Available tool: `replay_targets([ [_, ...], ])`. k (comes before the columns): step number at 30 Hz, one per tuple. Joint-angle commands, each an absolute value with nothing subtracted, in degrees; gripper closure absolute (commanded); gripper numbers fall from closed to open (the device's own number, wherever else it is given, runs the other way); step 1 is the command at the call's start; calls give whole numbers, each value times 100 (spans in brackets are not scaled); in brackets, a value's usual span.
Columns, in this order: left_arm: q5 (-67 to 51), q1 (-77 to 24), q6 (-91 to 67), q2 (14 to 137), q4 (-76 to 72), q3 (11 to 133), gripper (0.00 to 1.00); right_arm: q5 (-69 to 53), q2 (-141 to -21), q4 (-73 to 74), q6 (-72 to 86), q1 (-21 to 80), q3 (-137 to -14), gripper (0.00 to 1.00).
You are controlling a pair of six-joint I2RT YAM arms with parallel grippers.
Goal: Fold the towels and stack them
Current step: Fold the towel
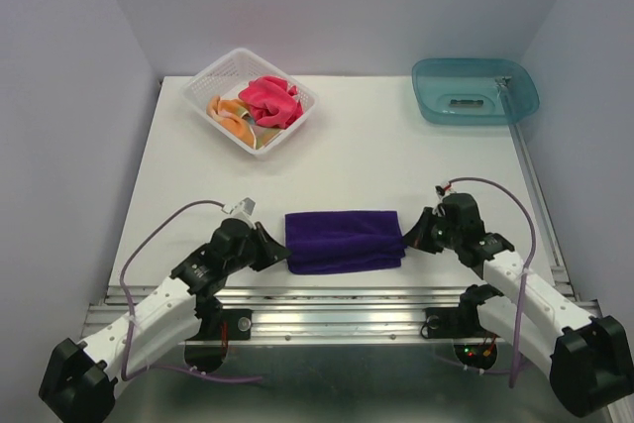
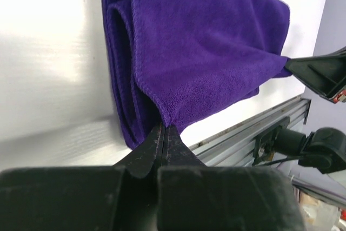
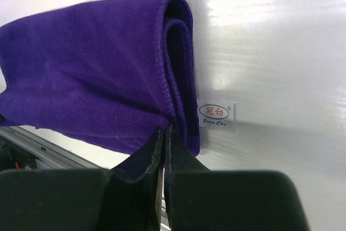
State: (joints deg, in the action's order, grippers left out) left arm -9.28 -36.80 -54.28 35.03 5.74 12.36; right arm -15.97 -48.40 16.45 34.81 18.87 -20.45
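Note:
The deep purple towel (image 1: 344, 240) lies folded in several layers near the table's front edge. My left gripper (image 1: 283, 251) is shut on its near left corner, and in the left wrist view the fingertips (image 2: 164, 129) pinch the top layer of the purple towel (image 2: 205, 52). My right gripper (image 1: 409, 236) is shut on its near right corner, and in the right wrist view the tips (image 3: 163, 131) pinch the edge of the purple towel (image 3: 92, 74). The hot pink towel (image 1: 269, 101) and the pale orange towel (image 1: 230, 114) lie crumpled in the basket.
A white mesh basket (image 1: 202, 79) stands at the back left. A teal plastic tray (image 1: 431, 86) stands at the back right. A metal rail (image 1: 337, 296) runs along the front edge. A white label (image 3: 216, 113) lies beside the towel's fold.

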Motion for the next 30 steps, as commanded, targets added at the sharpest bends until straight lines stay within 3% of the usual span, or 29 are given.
replay_targets([
  [1,-1371,-3727,-5379,3463,430,1037,100,-1810,-4799,1591,3735,1934,-1837,99],
  [5,-1538,-3735,-5449,3463,527,836,96,-1951,-4772,1617,3867,1934,-1697,97],
  [7,-1625,-3744,-5449,3541,545,791,79,-1873,-4781,1722,3902,1942,-1653,90],
  [8,-1661,-3753,-5441,3568,580,800,64,-1837,-4773,1766,3911,1942,-1652,86],
  [10,-1609,-3779,-5344,3525,668,887,54,-1767,-4720,1933,3911,1934,-1679,70],
  [11,-1608,-3797,-5300,3472,703,949,44,-1767,-4668,1968,3920,1934,-1670,61],
  [12,-1678,-3797,-5265,3411,703,975,36,-1758,-4632,2047,3929,1934,-1670,58],
  [13,-1731,-3806,-5230,3236,703,1019,16,-1793,-4510,2065,3946,1934,-1644,54],
  [14,-1792,-3823,-5203,3147,712,1037,5,-1802,-4457,2092,3972,1934,-1635,48],
  [19,-1671,-3832,-5142,2707,913,1204,1,-1574,-4192,2302,3981,1934,-1819,28],
  [20,-1618,-3832,-5115,2698,1018,1248,1,-1547,-4184,2320,3964,1934,-1863,23],
  [21,-1504,-3832,-5098,2716,1028,1292,1,-1460,-4236,2329,3929,1934,-1985,11],
  [22,-1416,-3832,-5098,2794,994,1318,1,-1381,-4297,2320,3911,1934,-2056,7],
  [25,-1029,-3832,-5089,2979,827,1406,1,-1091,-4666,2233,3789,1934,-2451,0],
  [30,-555,-3832,-4878,3497,598,1695,1,-793,-5387,2039,3604,2082,-2935,0],
])
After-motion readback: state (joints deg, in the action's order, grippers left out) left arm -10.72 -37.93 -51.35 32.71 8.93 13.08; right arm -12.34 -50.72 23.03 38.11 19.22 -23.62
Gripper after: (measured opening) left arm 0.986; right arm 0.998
